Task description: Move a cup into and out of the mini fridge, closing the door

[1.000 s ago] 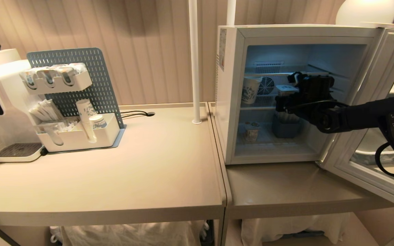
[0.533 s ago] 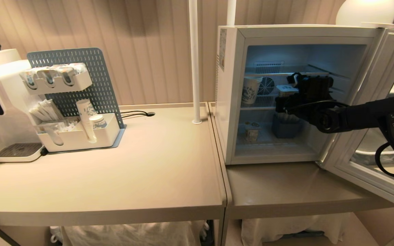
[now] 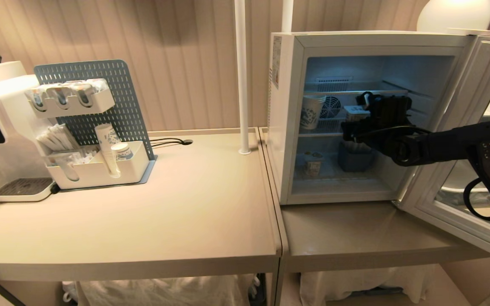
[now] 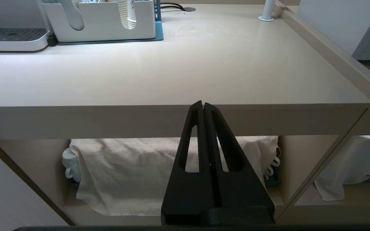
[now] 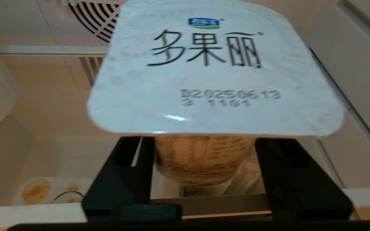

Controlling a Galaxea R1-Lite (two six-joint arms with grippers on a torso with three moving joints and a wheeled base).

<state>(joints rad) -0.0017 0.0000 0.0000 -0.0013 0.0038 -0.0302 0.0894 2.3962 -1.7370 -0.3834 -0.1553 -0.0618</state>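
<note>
Mini fridge [image 3: 285, 127] stands on the right-hand table [image 3: 355, 238], its door [image 3: 479, 140] swung wide open to the right. Right hand [image 3: 355, 123] is reached inside the fridge at the level of the middle wire shelf [image 3: 319, 132]. The cup [image 5: 217, 73] sits upright between the right hand's fingers [image 5: 130, 173]; in the right wrist view the fingers stand apart on either side of the tub, with a visible gap on one side, so they are not clamped on it. Whether the cup's base rests on the shelf cannot be told. A tall printed paper cup [image 3: 311, 111] stands on the same shelf toward the left wall. A second small tub [image 3: 314, 163] and a blue container [image 3: 354, 156] sit on the fridge floor below. Left hand [image 4: 203, 107] is parked low in front of the left table's [image 4: 172, 73] front edge, fingers pressed together, holding nothing
</note>
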